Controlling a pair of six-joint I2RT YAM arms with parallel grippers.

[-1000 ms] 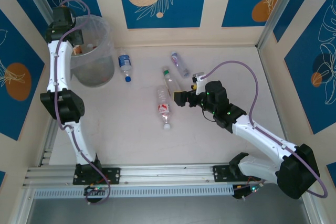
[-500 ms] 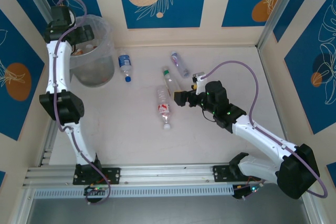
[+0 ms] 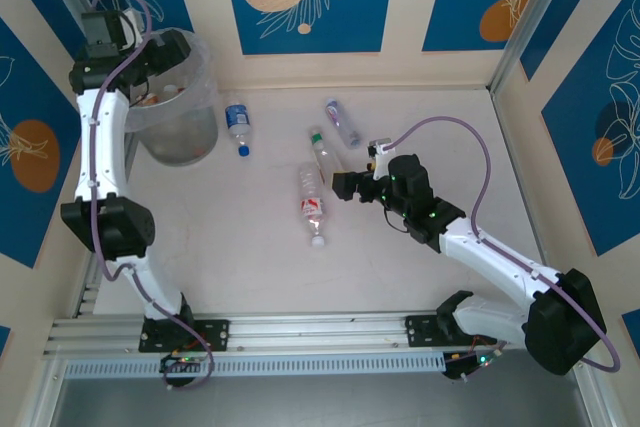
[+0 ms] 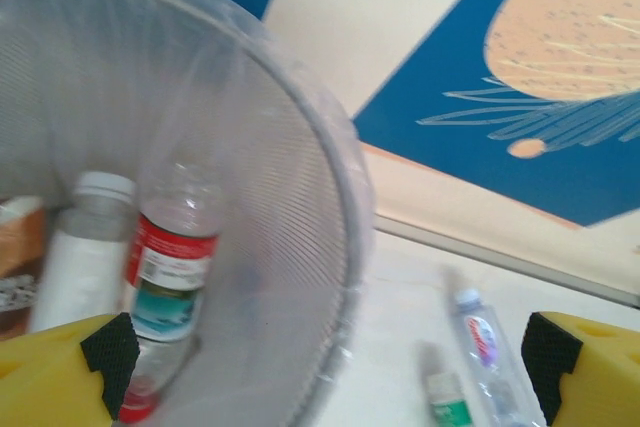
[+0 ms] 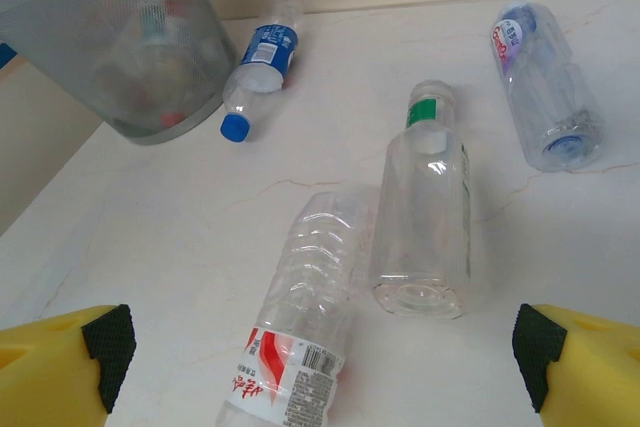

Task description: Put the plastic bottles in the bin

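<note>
Four small clear plastic bottles lie on their sides on the pale tabletop [image 3: 250, 267], and more rest inside the round grey mesh bin [image 3: 185, 122] at far left. Your right gripper [image 5: 325, 347] hovers near the red-labelled bottle [image 5: 300, 337] and the green-labelled bottle [image 5: 425, 217], fingers spread wide, holding nothing. Your left gripper [image 4: 325, 357], equally wide and empty, hangs over the bin's rim. The bottles look light, thin-walled and slick, likely to roll or crumple, so grip gently across the mid-body. Compared with a second ago, the left arm has lifted and turned above the bin, while the right arm has barely shifted.
</note>
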